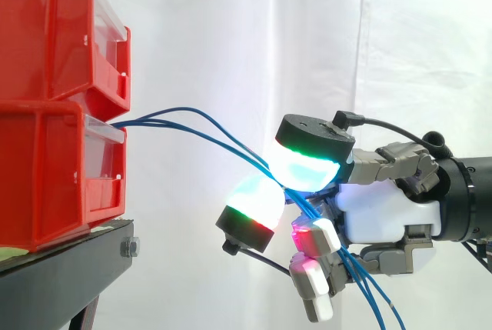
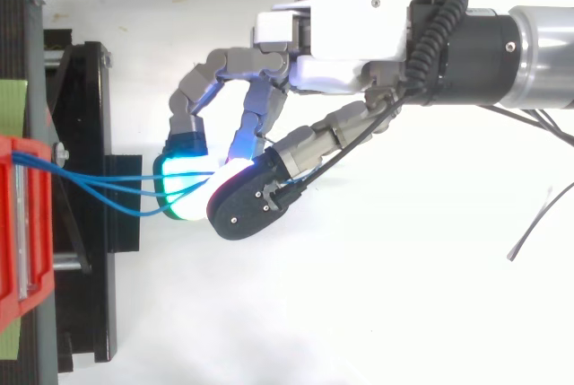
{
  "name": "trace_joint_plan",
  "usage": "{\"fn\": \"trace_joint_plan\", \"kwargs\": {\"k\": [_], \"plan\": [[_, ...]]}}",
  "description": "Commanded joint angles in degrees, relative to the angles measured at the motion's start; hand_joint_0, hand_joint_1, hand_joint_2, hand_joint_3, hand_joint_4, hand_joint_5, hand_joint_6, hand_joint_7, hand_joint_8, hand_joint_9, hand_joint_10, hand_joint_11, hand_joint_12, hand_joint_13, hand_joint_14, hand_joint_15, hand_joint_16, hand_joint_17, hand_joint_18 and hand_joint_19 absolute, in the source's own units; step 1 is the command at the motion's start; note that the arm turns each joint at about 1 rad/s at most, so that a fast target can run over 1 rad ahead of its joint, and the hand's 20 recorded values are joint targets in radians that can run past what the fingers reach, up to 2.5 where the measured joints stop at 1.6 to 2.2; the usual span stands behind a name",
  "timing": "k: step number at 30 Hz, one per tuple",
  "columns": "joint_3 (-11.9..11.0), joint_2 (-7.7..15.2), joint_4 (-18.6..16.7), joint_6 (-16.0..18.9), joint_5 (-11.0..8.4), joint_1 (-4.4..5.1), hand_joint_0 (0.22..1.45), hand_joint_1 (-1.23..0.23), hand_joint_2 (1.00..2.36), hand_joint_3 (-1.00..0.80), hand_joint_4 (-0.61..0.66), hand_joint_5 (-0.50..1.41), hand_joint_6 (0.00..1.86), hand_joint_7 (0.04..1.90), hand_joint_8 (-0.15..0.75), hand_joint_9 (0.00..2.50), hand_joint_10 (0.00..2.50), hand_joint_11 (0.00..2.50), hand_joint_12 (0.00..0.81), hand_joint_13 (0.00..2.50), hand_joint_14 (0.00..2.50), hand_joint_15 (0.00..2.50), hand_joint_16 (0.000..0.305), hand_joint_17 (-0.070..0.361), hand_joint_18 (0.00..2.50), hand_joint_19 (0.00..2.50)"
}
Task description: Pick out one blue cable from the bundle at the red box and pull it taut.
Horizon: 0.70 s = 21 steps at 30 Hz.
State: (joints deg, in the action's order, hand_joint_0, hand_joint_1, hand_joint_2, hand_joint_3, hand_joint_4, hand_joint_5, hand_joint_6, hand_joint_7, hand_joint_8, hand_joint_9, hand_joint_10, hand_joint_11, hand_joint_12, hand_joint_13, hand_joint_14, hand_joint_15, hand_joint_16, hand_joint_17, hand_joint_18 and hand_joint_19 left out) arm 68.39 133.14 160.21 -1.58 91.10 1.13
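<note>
Between the lower red box (image 1: 54, 184) and the hand (image 1: 388, 215), the blue cables (image 1: 138, 122) hung in slack arcs (more than one strand, it seemed), light, limp and probably slick. The hand's glowing pads (image 1: 307, 162) were pinched together on them, loose ends trailing below. To my eye, a pinch on one strand alone would serve better.

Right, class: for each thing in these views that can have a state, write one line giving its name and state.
red bins: stacked upright on the black stand.
blue cables: slack, curving from the bins to the hand, ends hanging below it.
hand: shut, glowing pads pinching the blue cables.
</note>
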Motion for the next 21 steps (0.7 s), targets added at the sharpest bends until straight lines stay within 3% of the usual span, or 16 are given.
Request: {"fn": "trace_joint_plan", "kwargs": {"k": [1, 6, 12, 21], "plan": [[0.0, 0.0, 0.0, 0.0, 0.31, -0.17, 0.66, -0.78, 1.02, -0.26, 0.03, -0.15, 0.91, 0.89, 0.325, 1.18, 0.02, 0.62, 0.405, 1.09, 0.02, 0.53, 0.051, 0.115, 0.94, 0.53], [0.0, 0.0, 0.0, 0.0, 0.93, -0.17, 0.64, -0.75, 1.00, -0.50, 0.11, -0.15, 0.91, 0.85, 0.321, 1.19, 0.02, 0.63, 0.401, 1.10, 0.02, 0.54, 0.051, 0.114, 0.94, 0.54], [0.0, 0.0, 0.0, 0.0, 0.93, -0.43, 0.57, -0.62, 1.00, -0.50, 0.12, -0.13, 0.89, 0.85, 0.325, 1.25, 0.02, 0.63, 0.401, 1.13, 0.02, 0.53, 0.051, 0.115, 0.96, 0.55], [-0.4, 0.0, -0.1, 0.0, 0.93, -0.52, 0.64, -0.66, 1.01, -0.43, 0.05, -0.12, 0.92, 0.91, 0.325, 1.27, 0.02, 0.63, 0.396, 1.15, 0.02, 0.55, 0.050, 0.113, 0.97, 0.56]]}}
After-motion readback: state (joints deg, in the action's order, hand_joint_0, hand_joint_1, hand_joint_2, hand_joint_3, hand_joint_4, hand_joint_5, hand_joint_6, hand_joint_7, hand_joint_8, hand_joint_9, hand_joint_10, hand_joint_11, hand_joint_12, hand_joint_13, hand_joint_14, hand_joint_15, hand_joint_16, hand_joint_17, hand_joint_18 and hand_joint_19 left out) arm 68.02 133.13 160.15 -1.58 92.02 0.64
